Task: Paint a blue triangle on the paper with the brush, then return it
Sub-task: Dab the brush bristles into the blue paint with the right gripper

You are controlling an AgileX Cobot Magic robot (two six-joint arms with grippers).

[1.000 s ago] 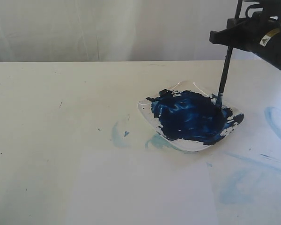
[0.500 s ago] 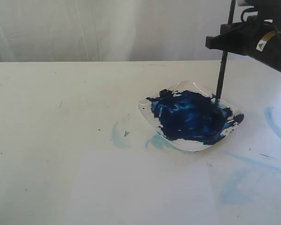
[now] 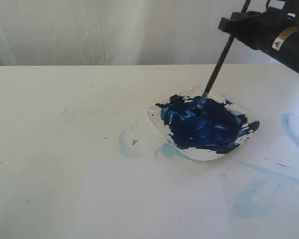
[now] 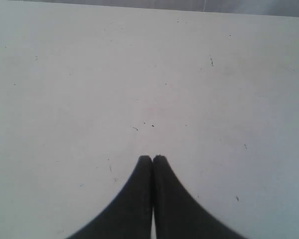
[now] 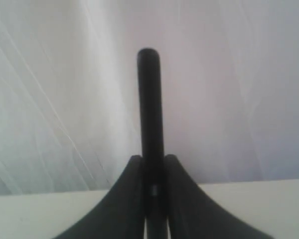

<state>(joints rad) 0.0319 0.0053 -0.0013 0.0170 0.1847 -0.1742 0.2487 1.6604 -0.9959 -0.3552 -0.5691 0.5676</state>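
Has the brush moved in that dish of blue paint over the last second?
Yes. The brush tip slid left across the dish, from its right edge toward the middle.

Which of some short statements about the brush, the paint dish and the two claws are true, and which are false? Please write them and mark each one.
1. The right claw is shut on the brush. True.
2. The brush stands straight upright. False: it leans, with its tip down in the dish.
3. The brush tip touches the paper. False: it sits in the dark blue paint.
4. The left claw is shut and holds nothing. True.
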